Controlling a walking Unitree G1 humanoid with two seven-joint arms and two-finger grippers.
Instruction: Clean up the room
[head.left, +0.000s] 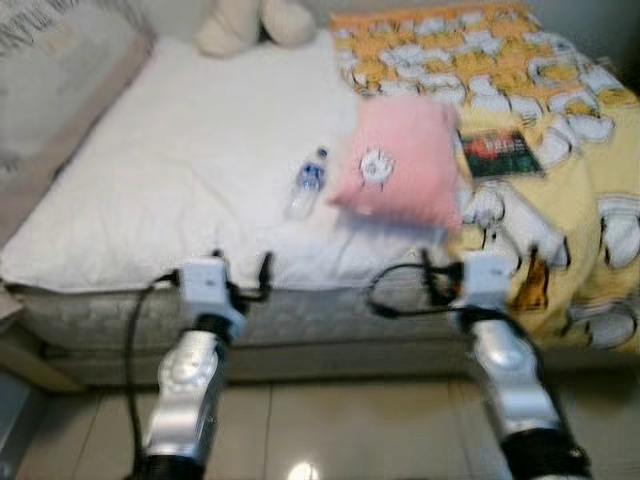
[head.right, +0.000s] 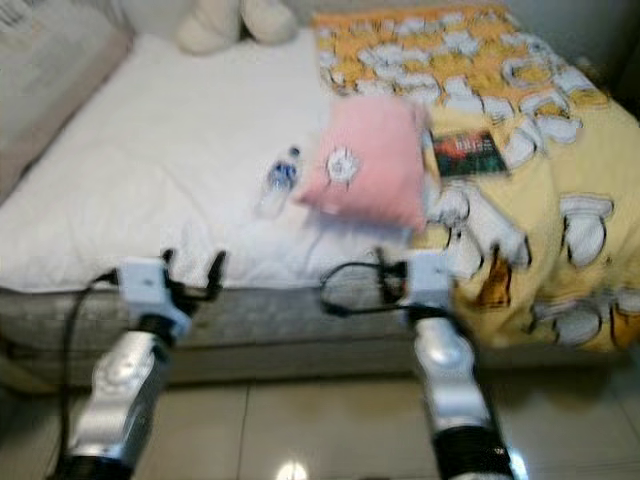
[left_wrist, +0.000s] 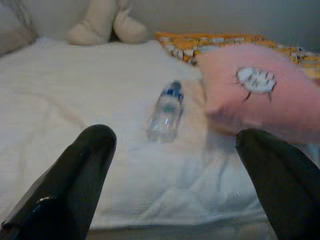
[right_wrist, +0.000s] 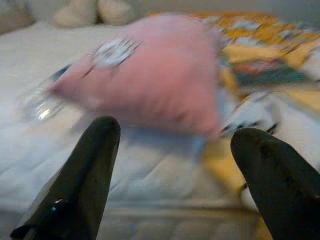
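White bed (head.left: 180, 170) edge meets both open grippers, bottle (head.left: 307, 185) beyond.

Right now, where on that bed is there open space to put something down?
The white sheet lies bare between the grey pillow and the water bottle. It is crowded rightward: pink cushion, book, rumpled yellow blanket.
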